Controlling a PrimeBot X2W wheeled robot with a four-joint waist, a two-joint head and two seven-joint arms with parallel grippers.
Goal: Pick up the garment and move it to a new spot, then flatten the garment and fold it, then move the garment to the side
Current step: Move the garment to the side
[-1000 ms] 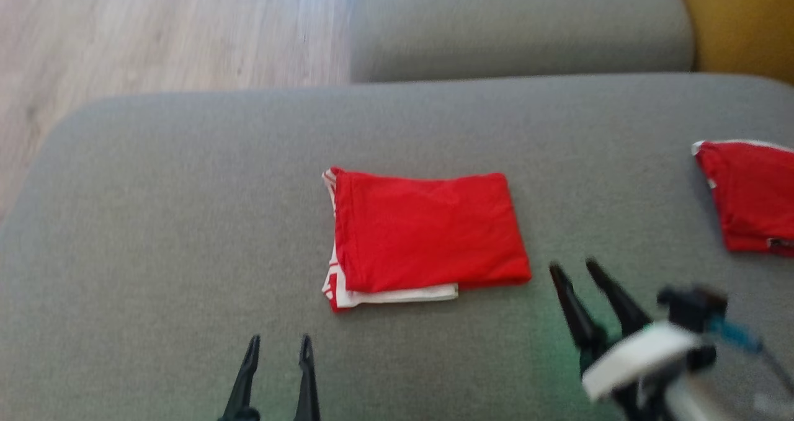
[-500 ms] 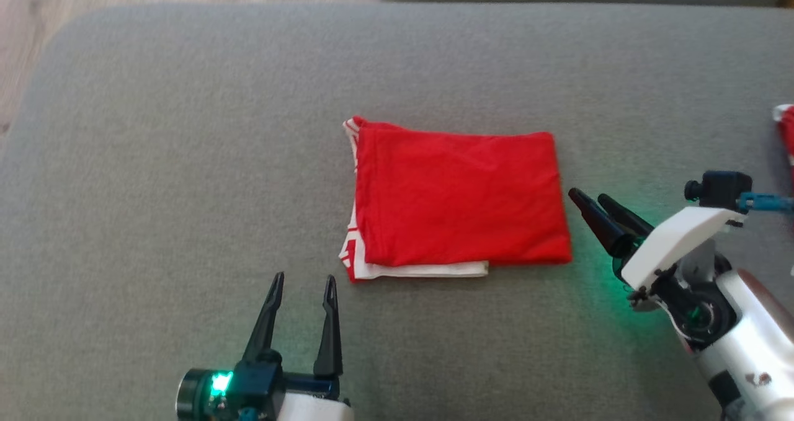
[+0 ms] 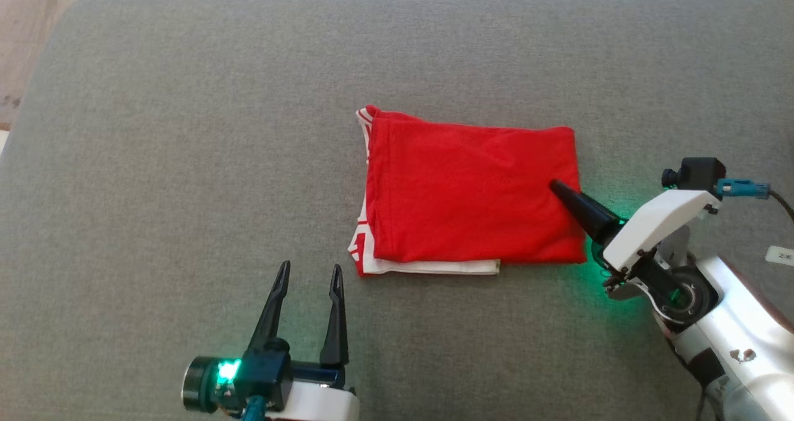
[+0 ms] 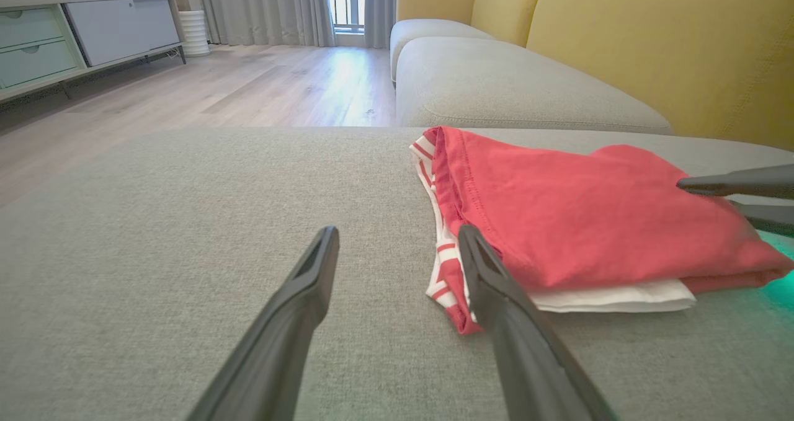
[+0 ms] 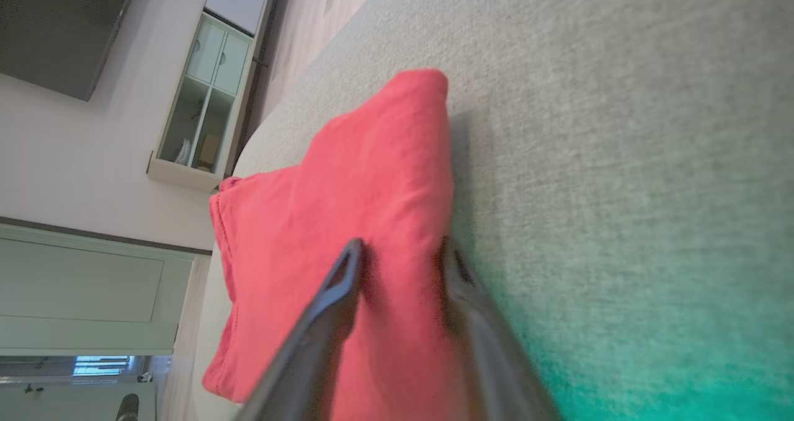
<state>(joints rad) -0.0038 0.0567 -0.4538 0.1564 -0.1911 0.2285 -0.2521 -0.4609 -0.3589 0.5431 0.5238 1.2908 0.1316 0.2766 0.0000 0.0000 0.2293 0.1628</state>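
The garment (image 3: 471,191) is a red folded bundle with white and striped layers peeking out at its left and near edges, lying on the grey seat cushion (image 3: 186,129). My right gripper (image 3: 555,187) comes in from the right, one finger on top of the garment's right edge and the other under it. In the right wrist view, red fabric (image 5: 347,179) fills the gap of the right gripper (image 5: 401,245). My left gripper (image 3: 310,272) stands open on the cushion just short of the garment's near left corner (image 4: 446,284), holding nothing.
Wooden floor (image 3: 12,67) lies beyond the cushion's left edge. Behind it are another grey seat (image 4: 496,86) and a yellow backrest (image 4: 651,36). A low cabinet (image 4: 62,36) stands across the room. Bare cushion spreads left of the garment.
The head camera has tilted down. My right gripper has slid left from beside the garment onto its right edge, and its fingers have narrowed around the fabric. The left gripper stays open.
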